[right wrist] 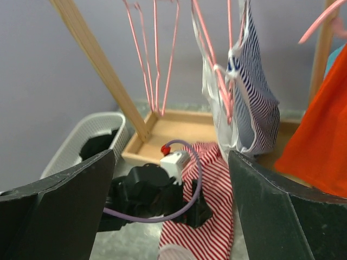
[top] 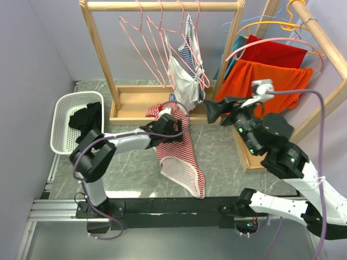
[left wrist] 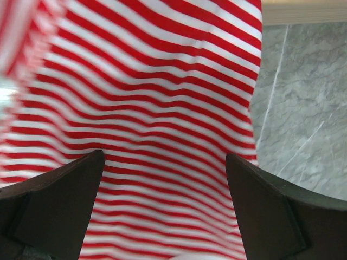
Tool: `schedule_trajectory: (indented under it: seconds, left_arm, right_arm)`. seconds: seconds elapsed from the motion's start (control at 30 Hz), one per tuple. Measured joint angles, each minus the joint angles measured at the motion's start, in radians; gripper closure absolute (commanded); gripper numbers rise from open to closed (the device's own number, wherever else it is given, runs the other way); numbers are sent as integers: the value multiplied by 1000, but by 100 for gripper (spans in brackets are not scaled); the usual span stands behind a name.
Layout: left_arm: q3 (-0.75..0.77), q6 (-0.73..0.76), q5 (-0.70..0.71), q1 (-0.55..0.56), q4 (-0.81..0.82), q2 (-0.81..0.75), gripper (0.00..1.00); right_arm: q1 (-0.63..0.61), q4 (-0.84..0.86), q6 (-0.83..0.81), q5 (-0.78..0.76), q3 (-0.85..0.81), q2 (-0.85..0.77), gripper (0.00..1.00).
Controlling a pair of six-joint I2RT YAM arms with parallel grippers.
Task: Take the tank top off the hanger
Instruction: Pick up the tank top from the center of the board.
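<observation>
A red-and-white striped tank top (top: 181, 157) lies crumpled on the grey table, off any hanger, trailing from the wooden rack base toward the near edge. My left gripper (top: 176, 125) is open right over its upper part; in the left wrist view the striped cloth (left wrist: 162, 97) fills the gap between the spread fingers of the gripper (left wrist: 164, 156). My right gripper (top: 214, 108) is open and empty, in the air beside the rack's right post. A white garment (top: 181, 78) and a blue-striped one (top: 190, 49) hang on pink hangers (top: 157, 49).
A white basket (top: 58, 116) with black clothes (top: 87, 116) stands at the left. The wooden rack base (top: 133, 103) lies behind the tank top. Orange (top: 271, 81) and red (top: 274, 54) garments hang on a second rack at the right.
</observation>
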State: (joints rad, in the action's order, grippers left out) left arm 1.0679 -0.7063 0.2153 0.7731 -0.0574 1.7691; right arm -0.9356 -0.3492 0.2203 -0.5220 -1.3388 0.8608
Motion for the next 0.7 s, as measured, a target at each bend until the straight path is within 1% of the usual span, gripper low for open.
schedule_trajectory:
  seconds: [0.2, 0.23, 0.27, 0.3, 0.33, 0.4, 0.43, 0.5, 0.53, 0.7]
  left_arm:
    - [99, -59, 33, 29, 14, 121, 1]
    - [112, -63, 38, 29, 12, 134, 4]
    - [128, -66, 43, 29, 11, 150, 10]
    - [140, -69, 46, 29, 12, 163, 19]
    - [146, -73, 48, 28, 12, 176, 42]
    - [148, -79, 63, 27, 11, 185, 60]
    - [146, -78, 64, 27, 9, 185, 78]
    - [131, -81, 67, 27, 9, 184, 95]
    - [118, -82, 69, 27, 14, 184, 99]
    - [40, -92, 70, 28, 35, 125, 99]
  right_arm:
    - [0, -36, 27, 34, 27, 27, 7]
    - [0, -36, 32, 37, 32, 25, 7]
    - [0, -36, 39, 39, 38, 22, 7]
    - [0, -39, 46, 42, 41, 18, 7]
    - [0, -39, 52, 45, 43, 16, 7]
    - [0, -42, 61, 47, 44, 12, 7]
    - [0, -44, 69, 49, 44, 10, 7]
    - [0, -56, 80, 49, 43, 6, 7]
    - [0, -65, 89, 50, 43, 5, 7]
    - [0, -98, 145, 54, 52, -22, 8]
